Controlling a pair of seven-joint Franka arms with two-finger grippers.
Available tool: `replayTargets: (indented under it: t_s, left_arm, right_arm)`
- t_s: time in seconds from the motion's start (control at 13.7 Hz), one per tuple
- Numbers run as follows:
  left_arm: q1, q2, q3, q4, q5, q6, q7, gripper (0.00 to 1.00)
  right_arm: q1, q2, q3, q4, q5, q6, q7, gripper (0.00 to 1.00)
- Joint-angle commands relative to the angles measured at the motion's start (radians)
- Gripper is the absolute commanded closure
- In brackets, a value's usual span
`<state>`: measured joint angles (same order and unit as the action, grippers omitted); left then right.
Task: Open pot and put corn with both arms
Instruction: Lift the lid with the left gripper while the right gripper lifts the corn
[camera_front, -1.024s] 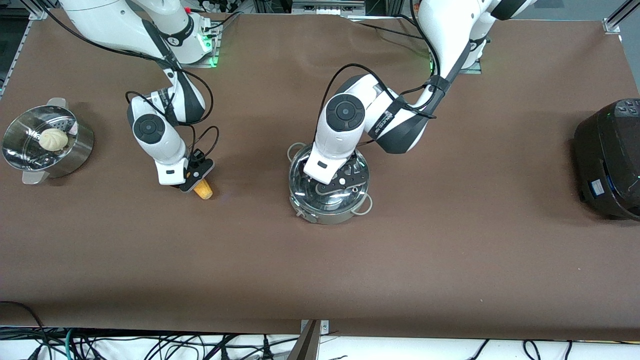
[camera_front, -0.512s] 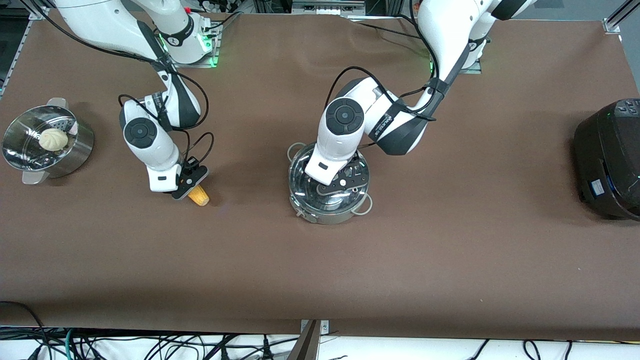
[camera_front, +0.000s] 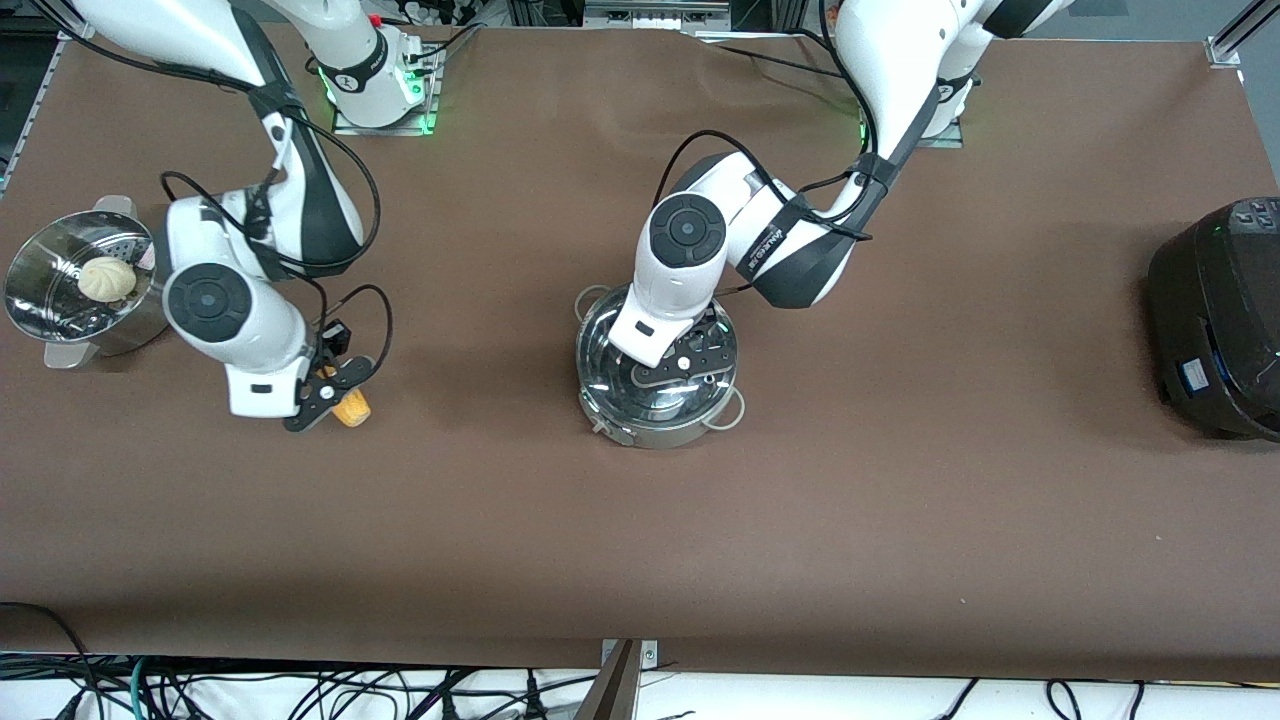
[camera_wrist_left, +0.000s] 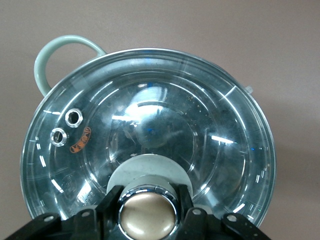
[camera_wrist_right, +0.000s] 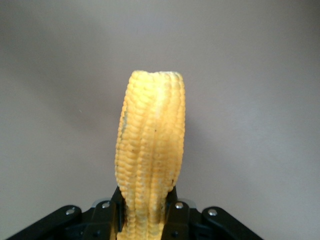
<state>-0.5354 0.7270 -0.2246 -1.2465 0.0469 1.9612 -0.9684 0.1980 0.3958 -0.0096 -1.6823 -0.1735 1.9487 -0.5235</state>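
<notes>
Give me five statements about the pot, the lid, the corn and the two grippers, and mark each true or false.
1. The right gripper holds the corn. True.
2. The lid is off the pot and lies on the table. False: it sits on the pot.
3. The left gripper is at the lid's knob, a finger on each side. True.
4. The corn is inside the pot. False: it is in the right gripper, toward the right arm's end of the table.
5. The bun lies in the pot. False: it lies in the steamer basket.
</notes>
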Motion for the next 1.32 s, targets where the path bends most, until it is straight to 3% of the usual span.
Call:
replayTargets:
  t_s: [0.0, 0.22, 0.37, 0.59, 0.88, 1.02, 1.24]
  left_arm:
    - [-0.005, -0.020, -0.006, -0.011, 0.014, -0.011, 0.008, 1.00]
    - [0.009, -0.070, -0.006, 0.001, 0.014, -0.108, 0.013, 1.00]
    - [0.034, -0.128, -0.007, 0.007, -0.001, -0.186, 0.013, 1.00]
    - [0.096, -0.210, -0.006, 0.038, -0.029, -0.303, 0.068, 1.00]
    - [0.257, -0.297, -0.007, -0.002, -0.029, -0.415, 0.390, 1.00]
    - [0.320, -0.403, -0.006, -0.136, -0.024, -0.421, 0.521, 1.00]
    - [0.486, -0.611, -0.007, -0.475, -0.027, -0.264, 0.740, 1.00]
  right_arm:
    - [-0.009, 0.000, 0.002, 0.123, 0.119, -0.138, -0.004, 1.00]
    - [-0.009, -0.014, -0.020, 0.257, 0.204, -0.316, 0.022, 1.00]
    - [-0.003, -0.014, -0.015, 0.303, 0.255, -0.381, 0.179, 1.00]
    - [0.055, -0.003, 0.003, 0.306, 0.315, -0.366, 0.437, 1.00]
    - [0.211, 0.063, 0.005, 0.306, 0.345, -0.199, 0.726, 1.00]
    - [0.311, 0.124, 0.003, 0.306, 0.374, -0.069, 0.822, 1.00]
    - [0.406, 0.208, 0.003, 0.308, 0.374, 0.142, 1.049, 1.00]
